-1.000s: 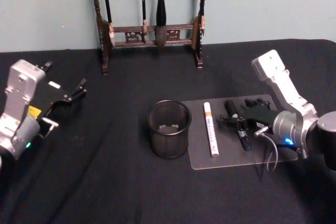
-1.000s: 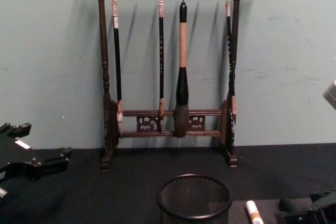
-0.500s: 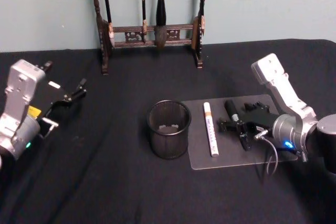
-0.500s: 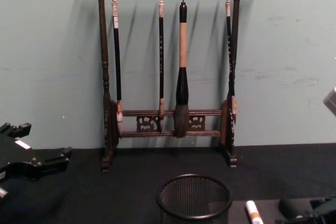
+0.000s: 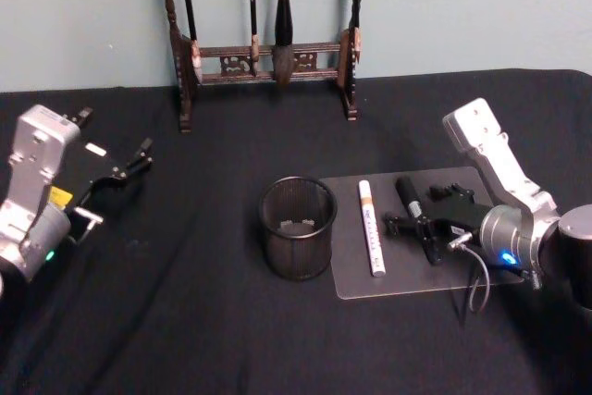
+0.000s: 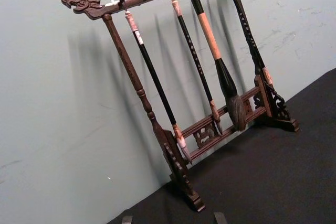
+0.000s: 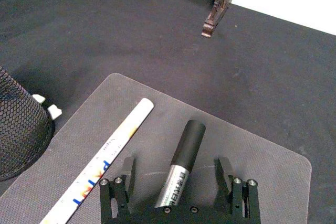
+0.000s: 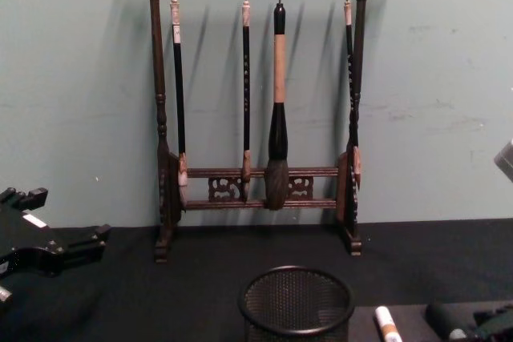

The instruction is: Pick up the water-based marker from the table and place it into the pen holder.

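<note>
Jaws wide apart on the right gripper [image 7: 175,165], one of the fingers [image 7: 126,174] on each side of the water-based marker [image 7: 188,139] with a gap showing on both sides, so nothing is pinched. The marker lies flat on the grey mat [image 7: 252,150], to the right of the pen holder [image 5: 297,228], its black cap pointing away from the robot. Between it and the holder lies a white pen [image 5: 370,227], on the same mat and roughly parallel to the marker. It sits just beside the holder and right in the line from marker to cup. The holder stands upright on the black bench [image 5: 185,321], just off the mat's left edge. Behind the holder, against the wall, stands the wooden brush rack [image 8: 321,172] with its brushes hanging. The right arm comes in low from the holder's right, wrist down near the mat, silver link angled up and back. Well off to the holder's left the left gripper [image 5: 139,156] sits idle above the bench, its jaws spread too and aimed towards the rack.
</note>
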